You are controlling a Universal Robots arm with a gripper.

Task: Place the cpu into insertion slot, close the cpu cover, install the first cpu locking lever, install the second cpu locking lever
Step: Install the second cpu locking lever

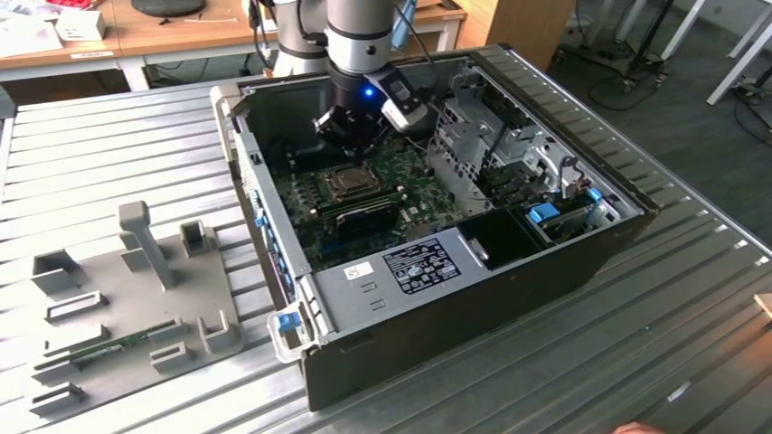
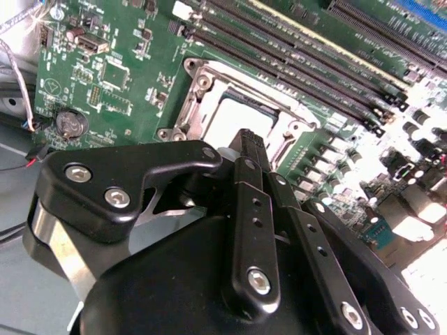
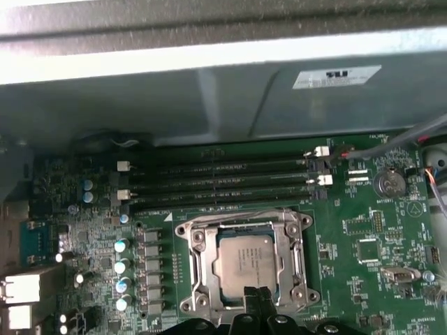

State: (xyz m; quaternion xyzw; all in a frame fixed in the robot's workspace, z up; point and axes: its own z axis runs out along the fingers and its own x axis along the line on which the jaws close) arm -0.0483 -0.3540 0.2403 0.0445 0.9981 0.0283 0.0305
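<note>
**Exterior view: gripper poised over the seated chip**

Exterior view first: an open black computer case lies on its side on a ribbed grey metal table, with wooden desks behind and a grey moulded fixture tray well apart, toward the exterior view's left. The black two-finger gripper hangs inside the case, just above the green circuit board.

Directly under the fingertips sits the square dark insertion slot with its silver rim. The small flat square cpu with a dull silver-grey top lies flat in it, face up, edges parallel to the long black memory slots that run just beyond the socket from the gripper. Being square, the chip has no evident long axis. The thin silver frame-shaped cpu cover lies down around the chip, its window showing the metal top.

In both wrist views the fingertips stand close together over the near edge of the socket, holding nothing; whether they touch the cover cannot be told.
</note>
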